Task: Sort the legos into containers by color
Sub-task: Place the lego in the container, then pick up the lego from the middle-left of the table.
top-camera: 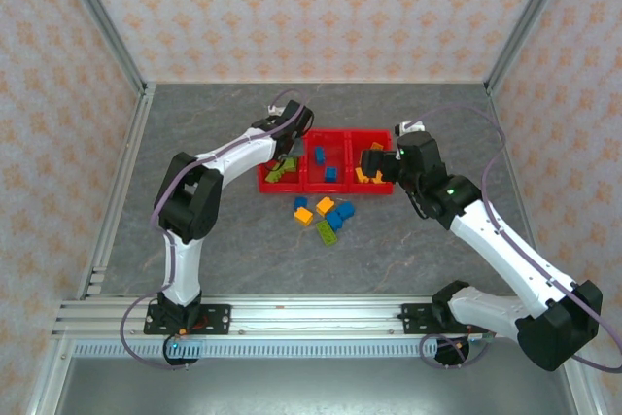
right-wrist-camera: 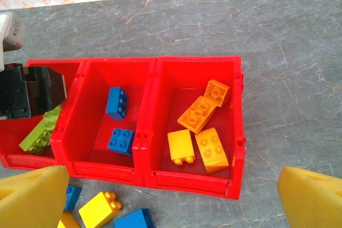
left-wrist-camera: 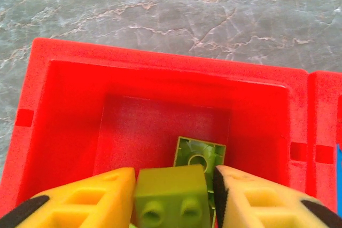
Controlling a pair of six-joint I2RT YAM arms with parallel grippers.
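Note:
The containers (top-camera: 326, 133) are three joined red bins at mid-table. My left gripper (top-camera: 290, 151) hangs over the left bin (left-wrist-camera: 160, 60), its jaws slightly open. A lime green lego (left-wrist-camera: 171, 196) sits between the yellow fingers (left-wrist-camera: 80, 201), against the left one, with a thin gap to the right pad. Under it lies an upside-down green lego (left-wrist-camera: 199, 156). My right gripper (right-wrist-camera: 171, 198) stands wide open above the right bin (right-wrist-camera: 238, 110), nothing between its fingers. That bin holds several orange-yellow legos (right-wrist-camera: 200, 113). Two blue legos (right-wrist-camera: 116, 102) lie in the middle bin.
Loose legos lie on the grey table just in front of the bins: yellow (right-wrist-camera: 100, 209), blue (right-wrist-camera: 133, 221), and a mixed cluster (top-camera: 326, 213). The left arm's black wrist (right-wrist-camera: 26, 92) covers part of the left bin, beside green legos (right-wrist-camera: 40, 134).

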